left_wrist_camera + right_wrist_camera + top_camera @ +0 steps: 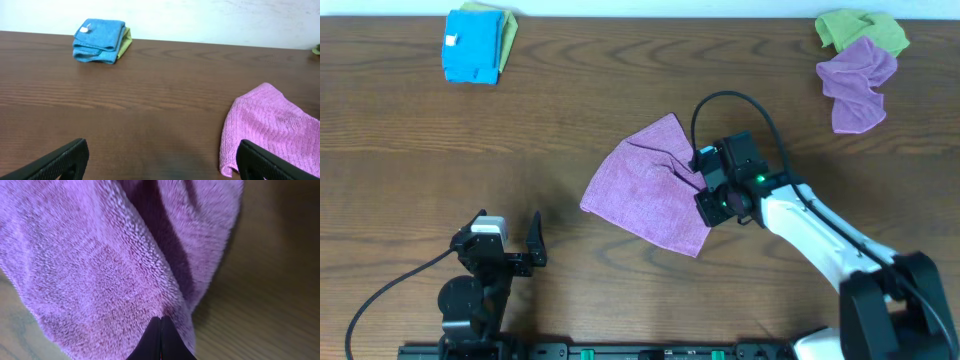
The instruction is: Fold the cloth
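The pink-purple cloth (645,185) lies partly spread on the wooden table near its middle, with folds bunched at its right side. My right gripper (705,185) sits at that right edge. In the right wrist view its fingers (161,319) are pressed together, with the cloth (100,255) gathered around the tips. My left gripper (510,240) is open and empty near the front left, apart from the cloth. In the left wrist view its fingers (160,162) frame bare table, and the cloth's left corner (270,125) lies by the right finger.
A folded blue cloth on a green one (475,45) lies at the back left and also shows in the left wrist view (99,34). A crumpled green cloth (860,28) and a crumpled purple cloth (858,80) lie at the back right.
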